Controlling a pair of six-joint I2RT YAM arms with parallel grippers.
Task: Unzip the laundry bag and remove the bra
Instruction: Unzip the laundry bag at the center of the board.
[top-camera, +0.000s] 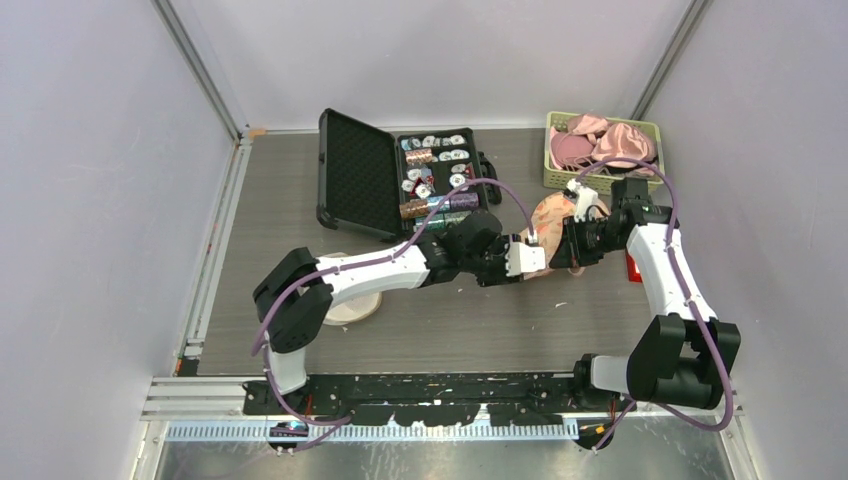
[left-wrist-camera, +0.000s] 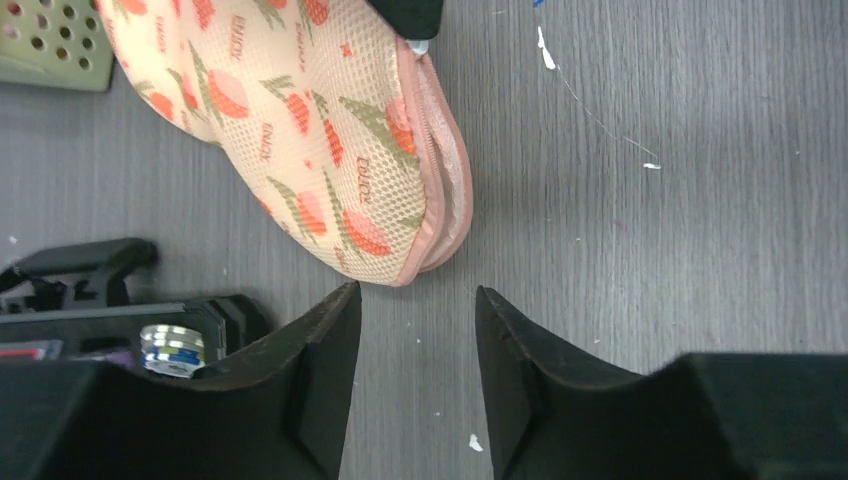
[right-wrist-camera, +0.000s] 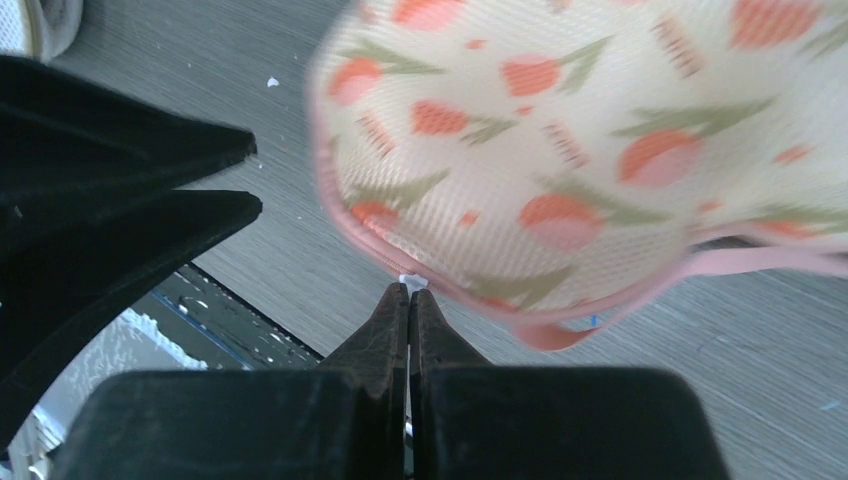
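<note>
Peach mesh laundry bag (top-camera: 553, 213) hangs over the table (top-camera: 290, 200), seen from above. Left wrist: left gripper (left-wrist-camera: 415, 300) gapes empty just short of it. Right wrist: right gripper (right-wrist-camera: 410, 295), closed, nips the white zip pull (right-wrist-camera: 412, 282); unanchored, the bag could drag along.

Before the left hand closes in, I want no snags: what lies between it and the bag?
Only bare table with a few white specks lies between the left hand and the bag, as the left wrist view shows.

Bare surface (left-wrist-camera: 640, 260) lies open between left claw (left-wrist-camera: 418, 292) and laundry bag (left-wrist-camera: 320, 130). Black case (top-camera: 360, 170) crowds that claw; right claw (right-wrist-camera: 410, 294) holds the bag's zip pull.
</note>
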